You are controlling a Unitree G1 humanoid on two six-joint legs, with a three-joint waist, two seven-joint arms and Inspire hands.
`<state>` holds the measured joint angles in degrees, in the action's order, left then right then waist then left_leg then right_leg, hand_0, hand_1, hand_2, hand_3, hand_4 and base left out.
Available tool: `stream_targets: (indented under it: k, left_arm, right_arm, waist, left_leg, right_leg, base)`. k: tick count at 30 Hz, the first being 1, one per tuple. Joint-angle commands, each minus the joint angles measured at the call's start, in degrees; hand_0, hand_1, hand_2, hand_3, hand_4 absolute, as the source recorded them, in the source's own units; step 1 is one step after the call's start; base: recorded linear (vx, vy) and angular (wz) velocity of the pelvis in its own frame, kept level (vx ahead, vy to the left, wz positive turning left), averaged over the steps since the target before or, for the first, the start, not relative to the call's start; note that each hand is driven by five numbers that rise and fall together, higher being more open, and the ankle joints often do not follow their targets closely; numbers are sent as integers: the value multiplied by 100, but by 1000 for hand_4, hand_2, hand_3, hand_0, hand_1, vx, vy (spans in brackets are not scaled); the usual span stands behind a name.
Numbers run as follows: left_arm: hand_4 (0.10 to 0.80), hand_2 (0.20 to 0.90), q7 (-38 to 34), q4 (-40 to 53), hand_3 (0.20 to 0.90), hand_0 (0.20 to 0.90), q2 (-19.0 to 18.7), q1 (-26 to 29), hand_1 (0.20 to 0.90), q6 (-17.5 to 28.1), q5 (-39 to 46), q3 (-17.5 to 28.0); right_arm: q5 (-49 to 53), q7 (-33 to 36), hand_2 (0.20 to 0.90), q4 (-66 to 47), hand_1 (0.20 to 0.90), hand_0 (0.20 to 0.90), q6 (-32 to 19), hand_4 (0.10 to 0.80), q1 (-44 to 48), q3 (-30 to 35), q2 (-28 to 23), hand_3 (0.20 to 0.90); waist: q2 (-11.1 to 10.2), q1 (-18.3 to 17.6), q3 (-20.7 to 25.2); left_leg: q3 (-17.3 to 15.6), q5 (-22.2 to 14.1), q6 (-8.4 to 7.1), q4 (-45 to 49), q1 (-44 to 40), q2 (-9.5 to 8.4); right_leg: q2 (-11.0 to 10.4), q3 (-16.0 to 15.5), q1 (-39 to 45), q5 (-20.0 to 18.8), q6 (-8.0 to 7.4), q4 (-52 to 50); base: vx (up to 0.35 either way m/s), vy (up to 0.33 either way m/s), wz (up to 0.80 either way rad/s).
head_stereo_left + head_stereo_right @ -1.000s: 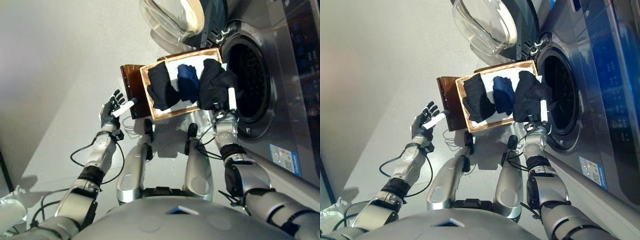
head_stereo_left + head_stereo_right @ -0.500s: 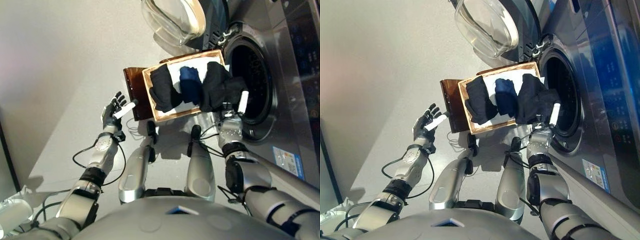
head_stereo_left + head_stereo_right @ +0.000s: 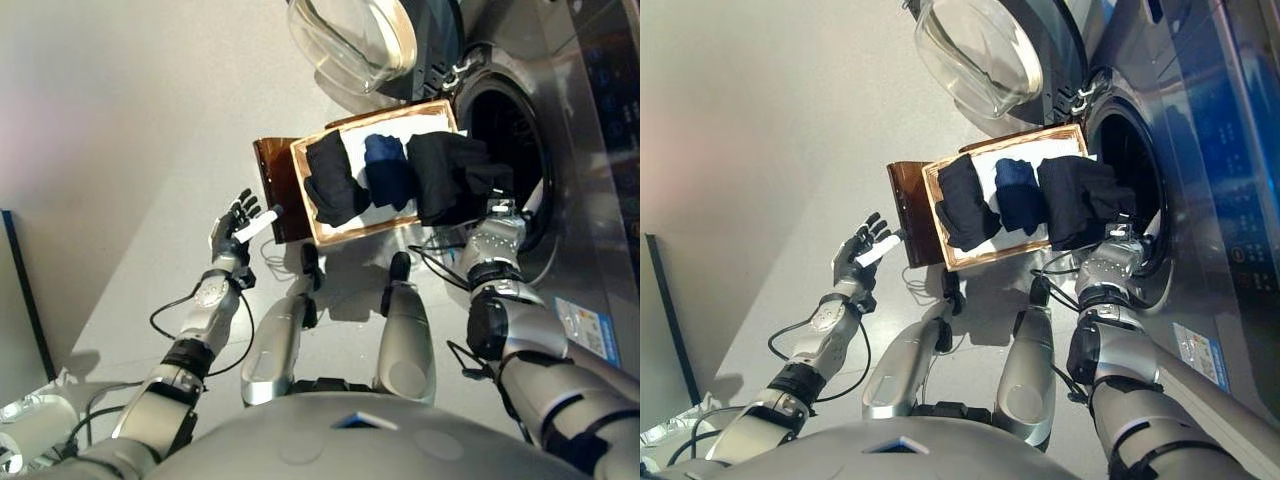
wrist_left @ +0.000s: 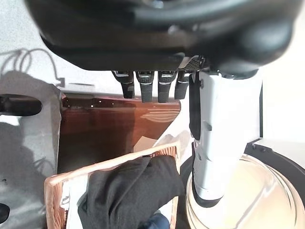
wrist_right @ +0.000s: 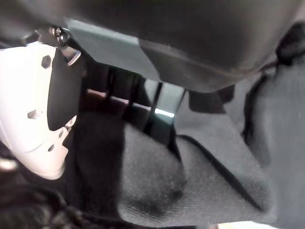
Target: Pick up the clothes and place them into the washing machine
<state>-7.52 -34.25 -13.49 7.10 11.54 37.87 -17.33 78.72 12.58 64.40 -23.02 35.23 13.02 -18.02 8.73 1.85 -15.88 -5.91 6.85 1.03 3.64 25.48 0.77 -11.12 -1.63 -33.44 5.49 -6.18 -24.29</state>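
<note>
Garment (image 3: 455, 178) apparently carried drumward.

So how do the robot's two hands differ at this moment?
The left hand hovers over the floor beside the basket with straight fingers, holding nothing. The right hand is shut on the black garment at the washing machine's open drum. Both have a white thumb cover.

3 dark clothes (image 3: 395, 178), washing machine (image 3: 520, 150) open
</note>
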Motion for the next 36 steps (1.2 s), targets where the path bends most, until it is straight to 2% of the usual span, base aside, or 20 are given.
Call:
stream_targets:
  k: [1,5,8,9,15,20,21,22,30,36]
  left_arm:
    - [800,900,10,311,900,900,-285,193,900,444,-148,106]
    - [800,900,44,344,900,900,-336,125,900,473,-277,267]
    - [800,900,71,379,900,900,-378,91,900,494,-401,420]
    - [800,900,71,375,900,900,-387,79,900,505,-439,454]
    - [800,900,49,371,900,900,-416,101,900,511,-599,588]
    - [800,900,104,468,900,900,-442,112,900,544,-676,630]
    - [800,900,101,497,900,900,-450,102,900,545,-690,640]
    - [800,900,101,500,900,900,-457,109,900,544,-701,650]
    - [800,900,95,717,900,900,-532,72,900,523,-708,658]
    - [800,900,136,1027,900,900,-621,-4,900,499,-660,707]
  right_arm:
    - [-1212,-160,200,-322,200,200,140,300,18,-370,-695,200]
    - [-2579,-361,200,-677,200,200,558,300,-407,-1217,-780,200]
    - [-4132,-410,200,-1076,200,200,814,300,-603,-1984,-995,200]
    - [-4253,-308,200,-1095,200,200,818,300,-631,-1996,-1038,200]
    - [-6702,187,200,-806,200,200,1291,300,-293,-2644,-1485,200]
    - [-7659,242,200,-639,200,200,1490,300,34,-3048,-1662,200]
    - [-7793,281,851,-600,851,851,1518,765,100,-3076,-1689,851]
    - [-7920,281,900,-556,900,900,1555,800,174,-3136,-1706,900]
    - [-8573,375,900,-178,900,900,1811,800,792,-3530,-1737,900]
    - [-8776,327,900,249,900,900,1961,800,1126,-3719,-1670,900]
  waist:
    - [-130,-16,53]
    - [-212,-52,10]
    - [-296,-59,5]
    - [-310,-65,6]
    - [-312,12,24]
    - [-314,66,15]
    - [-317,74,13]
    - [-322,79,11]
    - [-315,141,-42]
    - [-332,209,-109]
  left_leg:
    - [93,-973,-473,785,-115,69]
    - [83,-983,-483,849,-90,97]
    - [103,-961,-485,884,-33,109]
    - [109,-965,-485,903,-14,110]
    - [156,-965,-468,973,90,95]
    - [165,-966,-454,1002,141,83]
    - [164,-966,-454,1004,152,82]
    - [161,-968,-452,1011,167,82]
    - [132,-971,-427,1100,360,68]
    - [165,-1097,-427,1541,705,112]
  right_leg:
    - [-135,86,322,-544,-139,725]
    - [-114,69,311,-531,-119,680]
    - [-95,71,274,-560,-104,671]
    - [-96,67,266,-561,-106,664]
    - [-113,32,214,-589,-115,651]
    - [-116,38,172,-610,-118,648]
    - [-117,36,162,-610,-116,650]
    - [-115,41,146,-612,-117,649]
    - [-93,76,-67,-665,-109,610]
    - [-80,53,-301,-528,-59,269]
  base:
    - [-14,-24,-4]
    - [-8,-23,-1]
    - [-14,-38,1]
    - [-9,-33,1]
    - [-2,-2,2]
    - [-7,3,2]
    - [0,0,0]
    - [0,0,0]
    - [-18,12,0]
    - [-33,-2,2]
